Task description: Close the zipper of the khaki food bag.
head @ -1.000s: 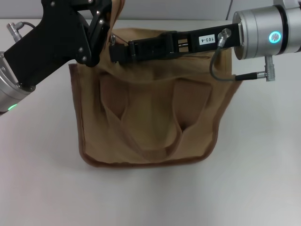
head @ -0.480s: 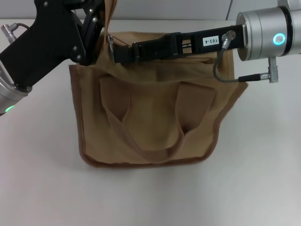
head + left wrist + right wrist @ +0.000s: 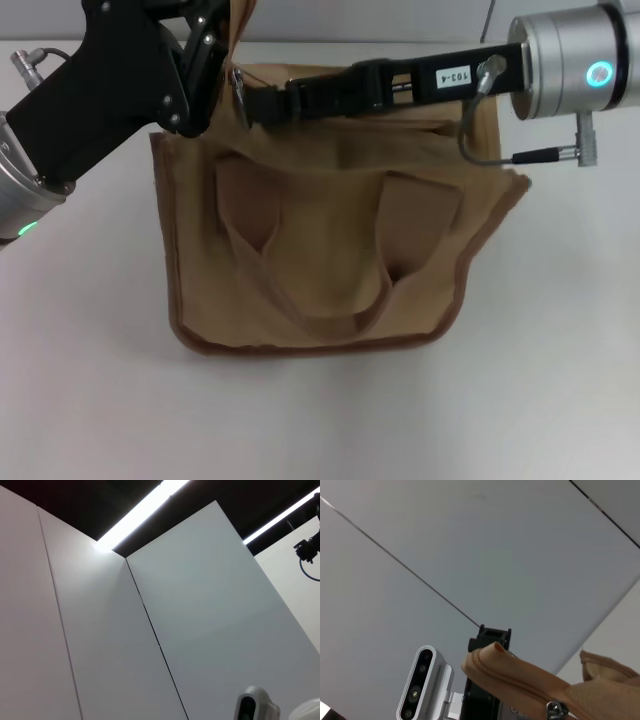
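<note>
The khaki food bag (image 3: 320,260) stands on the white table with its handles lying flat on the near face. My left gripper (image 3: 222,45) is at the bag's top left corner, shut on the fabric end of the bag, which rises between its fingers. My right gripper (image 3: 252,102) reaches across the bag's top from the right, part open at the silver slider and pull tab of the zipper (image 3: 239,88) near the left end. The right wrist view shows the bag's end (image 3: 520,680) and the slider (image 3: 554,710). The arm hides most of the zip line.
The bag stands on the white table (image 3: 560,350). The left wrist view shows wall panels, ceiling lights and some robot hardware. The left arm's wrist camera (image 3: 422,685) shows in the right wrist view behind the bag's end.
My right arm has drawn slightly to the right. The bag's right corner has shifted right with it. My left gripper keeps its hold on the left end.
</note>
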Action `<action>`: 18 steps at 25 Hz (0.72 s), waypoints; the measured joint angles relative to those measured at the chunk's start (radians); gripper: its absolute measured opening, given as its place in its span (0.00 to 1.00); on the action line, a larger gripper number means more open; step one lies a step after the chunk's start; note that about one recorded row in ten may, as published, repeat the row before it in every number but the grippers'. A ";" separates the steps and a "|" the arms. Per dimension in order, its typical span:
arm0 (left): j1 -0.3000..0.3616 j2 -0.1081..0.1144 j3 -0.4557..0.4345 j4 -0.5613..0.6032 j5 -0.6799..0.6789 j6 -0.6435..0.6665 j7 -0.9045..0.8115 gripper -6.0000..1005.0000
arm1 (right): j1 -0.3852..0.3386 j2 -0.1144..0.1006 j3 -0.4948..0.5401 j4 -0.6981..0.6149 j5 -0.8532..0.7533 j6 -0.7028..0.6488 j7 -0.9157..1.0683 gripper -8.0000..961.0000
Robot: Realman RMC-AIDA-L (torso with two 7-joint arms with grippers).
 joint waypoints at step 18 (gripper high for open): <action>0.005 0.000 0.003 -0.029 -0.035 -0.013 -0.003 0.01 | 0.008 -0.003 -0.021 -0.056 -0.004 -0.015 0.067 0.63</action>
